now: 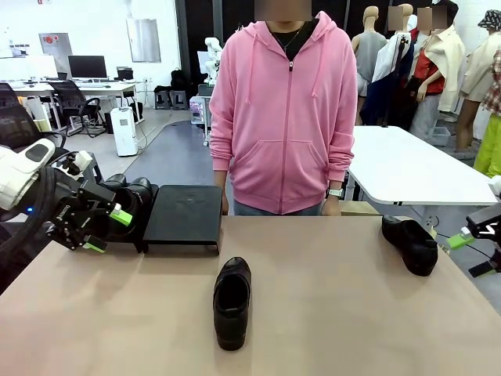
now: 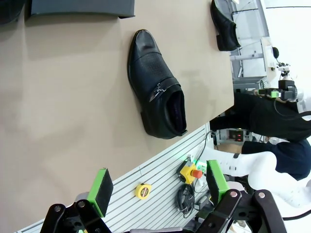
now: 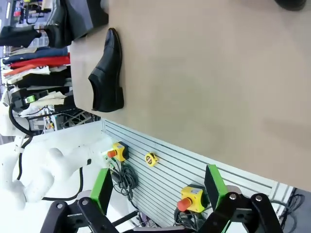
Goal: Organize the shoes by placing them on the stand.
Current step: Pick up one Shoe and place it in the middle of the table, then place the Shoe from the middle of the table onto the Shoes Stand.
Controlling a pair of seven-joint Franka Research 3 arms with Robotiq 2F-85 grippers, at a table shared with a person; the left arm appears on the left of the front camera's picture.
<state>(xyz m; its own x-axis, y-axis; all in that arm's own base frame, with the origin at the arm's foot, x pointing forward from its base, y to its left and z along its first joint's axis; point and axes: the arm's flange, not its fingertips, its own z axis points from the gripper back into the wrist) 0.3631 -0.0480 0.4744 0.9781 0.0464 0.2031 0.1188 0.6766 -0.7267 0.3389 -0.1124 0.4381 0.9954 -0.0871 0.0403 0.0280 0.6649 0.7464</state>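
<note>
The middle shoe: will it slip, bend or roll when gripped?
The middle shoe is glossy, so a grip may slip. Its open top probably flexes; the heel looks stiffer. Resting on its sole, it should slide, not roll.

Bright, even indoor light, soft shadows on the table [image 1: 329, 313], wrist views warped.

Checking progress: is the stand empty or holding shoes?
Empty. The stand shows a bare black top; the nearest shoe sits on the table before it.

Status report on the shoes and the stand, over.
Both grippers open, empty: left gripper beside the stand, right gripper at table edge. Stand top bare. One shoe mid-table, second shoe far right. Nothing blocks the stand.
</note>
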